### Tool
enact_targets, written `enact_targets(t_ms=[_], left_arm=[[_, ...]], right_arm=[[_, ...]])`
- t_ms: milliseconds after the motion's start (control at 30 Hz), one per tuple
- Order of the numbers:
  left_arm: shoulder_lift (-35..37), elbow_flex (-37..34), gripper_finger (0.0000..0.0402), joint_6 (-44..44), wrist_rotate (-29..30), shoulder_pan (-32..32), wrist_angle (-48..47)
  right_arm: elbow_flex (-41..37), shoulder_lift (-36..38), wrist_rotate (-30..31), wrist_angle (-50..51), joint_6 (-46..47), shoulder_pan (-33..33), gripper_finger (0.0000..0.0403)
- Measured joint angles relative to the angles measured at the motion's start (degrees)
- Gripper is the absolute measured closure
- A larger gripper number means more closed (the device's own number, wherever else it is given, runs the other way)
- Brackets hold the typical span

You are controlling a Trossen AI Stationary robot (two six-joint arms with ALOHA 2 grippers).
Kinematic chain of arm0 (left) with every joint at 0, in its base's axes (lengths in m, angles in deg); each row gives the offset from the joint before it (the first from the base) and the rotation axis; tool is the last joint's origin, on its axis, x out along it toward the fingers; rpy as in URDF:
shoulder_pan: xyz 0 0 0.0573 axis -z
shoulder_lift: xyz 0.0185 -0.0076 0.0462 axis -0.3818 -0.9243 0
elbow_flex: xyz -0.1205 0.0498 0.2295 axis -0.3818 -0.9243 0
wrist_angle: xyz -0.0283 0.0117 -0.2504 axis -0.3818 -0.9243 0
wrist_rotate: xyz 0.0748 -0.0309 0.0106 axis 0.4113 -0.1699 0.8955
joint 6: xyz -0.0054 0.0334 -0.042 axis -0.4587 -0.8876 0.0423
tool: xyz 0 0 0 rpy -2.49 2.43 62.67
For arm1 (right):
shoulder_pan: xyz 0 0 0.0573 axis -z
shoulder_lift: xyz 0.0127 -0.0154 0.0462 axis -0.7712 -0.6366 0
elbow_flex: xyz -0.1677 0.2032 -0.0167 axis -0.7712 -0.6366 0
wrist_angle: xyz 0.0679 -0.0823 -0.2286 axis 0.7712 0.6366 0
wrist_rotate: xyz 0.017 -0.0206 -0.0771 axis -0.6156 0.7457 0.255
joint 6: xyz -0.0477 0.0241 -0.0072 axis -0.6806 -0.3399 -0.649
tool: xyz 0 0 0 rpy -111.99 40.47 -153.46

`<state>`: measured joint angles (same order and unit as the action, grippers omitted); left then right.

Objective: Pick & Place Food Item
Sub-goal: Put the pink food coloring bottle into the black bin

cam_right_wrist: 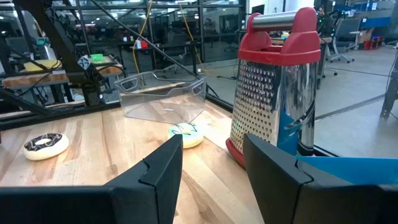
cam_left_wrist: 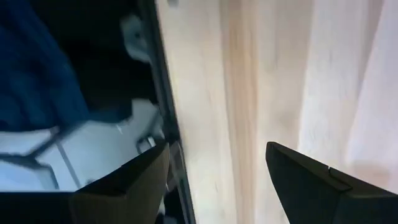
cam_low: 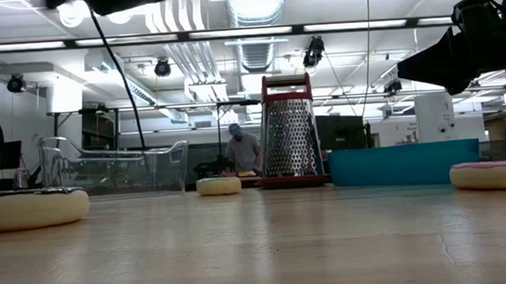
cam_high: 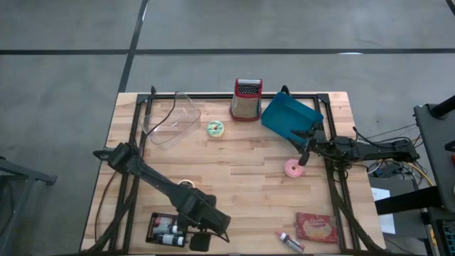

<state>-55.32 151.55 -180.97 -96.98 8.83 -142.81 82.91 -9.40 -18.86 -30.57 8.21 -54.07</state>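
The right gripper [cam_high: 303, 151] hangs with its two fingers parted to a moderate gap and nothing between them, and the pink-frosted doughnut [cam_high: 293, 168] lies on the wooden table [cam_high: 249, 185] well below and beside its tips, not yet touched; this looks the likeliest food item for the task, though that is a judgement; it reads as a light, squat ring, probably a soft or rubbery toy, so it should give a little under the pads and its glazed top may be slippery; the sensible hold is across the ring's outer edge from above, or one finger through the hole and one outside. Ahead of this gripper, the right wrist view shows a green-frosted doughnut [cam_right_wrist: 186, 135] well apart, a red-handled box grater [cam_right_wrist: 278, 81] standing upright near, and a chocolate-topped doughnut [cam_right_wrist: 45, 145] far off toward the other arm. The blue tray [cam_high: 290, 116] sits tilted just behind the right gripper, touching or nearly touching the grater; I see nothing in it; the clear plastic container [cam_high: 169, 117] lies far across the table, standing upright, and looks empty too. The left gripper [cam_left_wrist: 214, 177] is moving at the table's near edge with its fingers spread fairly wide and holding nothing, over a black rack of small bottles [cam_high: 165, 229].
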Motion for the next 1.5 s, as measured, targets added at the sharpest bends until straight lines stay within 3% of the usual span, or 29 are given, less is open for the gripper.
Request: enact_targets(t_ms=[133,300,533,867,967,1367,1433,1500], left_arm=[[0.0,-0.31,0.0127,-1.1,9.04,-0.12,2.18],[0.0,-0.31,0.0127,-1.3,19.54,-1.55,-6.02],[0.01,-0.36,0.0127,-0.9,14.69,-4.24,-21.35],[0.74,-1.02,0.0127,-0.25,19.6,-5.03,-29.54],[0.72,-1.56,0.0127,0.08,27.38,-5.34,-30.77],[0.76,-3.85,0.0127,-0.52,68.09,-10.67,-27.99],[0.76,-3.7,0.0127,-0.6,72.15,-11.44,-27.39],[0.76,-3.74,0.0127,-1.12,71.94,-11.97,-27.41]], right_arm=[[-0.02,0.0,-0.01,0.0,0.0,0.0,0.0239],[-0.02,0.0,-0.01,0.0,0.0,0.0,0.0239],[0.0,0.0,-0.01,0.0,0.0,0.0,0.0239],[-0.01,0.0,0.01,0.0,0.0,0.01,0.0239],[-0.02,0.0,0.0,0.0,0.0,0.0,0.0239],[-0.02,0.0,-0.01,0.0,0.0,0.02,0.0239],[-0.01,0.0,0.0,0.0,0.0,0.0,0.0239],[-0.01,0.01,0.0,0.0,0.0,0.02,0.0239]])
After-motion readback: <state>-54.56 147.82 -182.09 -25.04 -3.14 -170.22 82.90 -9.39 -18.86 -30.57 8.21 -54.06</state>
